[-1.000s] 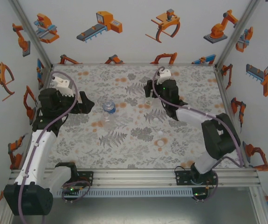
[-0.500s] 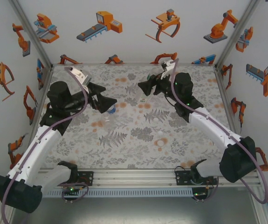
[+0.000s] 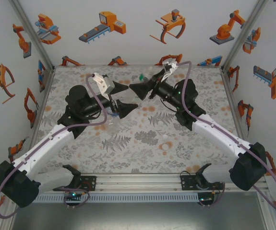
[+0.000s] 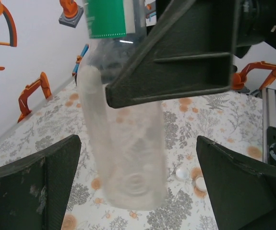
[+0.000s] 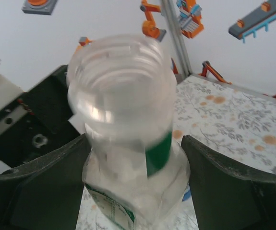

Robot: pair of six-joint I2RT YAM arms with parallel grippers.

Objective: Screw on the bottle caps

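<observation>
Left gripper (image 3: pixel 132 97): jaws spread wide and holding nothing. One second ago it hung at the left of the table (image 3: pixel 128 155); now its arm is stretched to the middle, fingers pointing right.
Bottle caps (image 3: pixel 165 137): small white discs lying loose on the floral cloth, right of centre and nearer than both grippers, where they lay one second ago. The left wrist view shows two (image 4: pixel 182 172) side by side, past the bottle's base.
Blue-label bottle (image 3: pixel 113 113): on the table, largely hidden under the left gripper, in the same spot as before.
Right gripper (image 3: pixel 137 90): half closed on the green-label bottle (image 5: pixel 123 120). One second ago it sat low over the far right-centre; now it is lifted and turned to point left, tip to tip with the left gripper.
Green-label bottle, appearance: clear plastic with a green-and-white band, motion-blurred. Its threaded neck is open, uncapped, and faces the right wrist camera. Its base lies between the left fingers (image 4: pixel 37 187), apart from both.
</observation>
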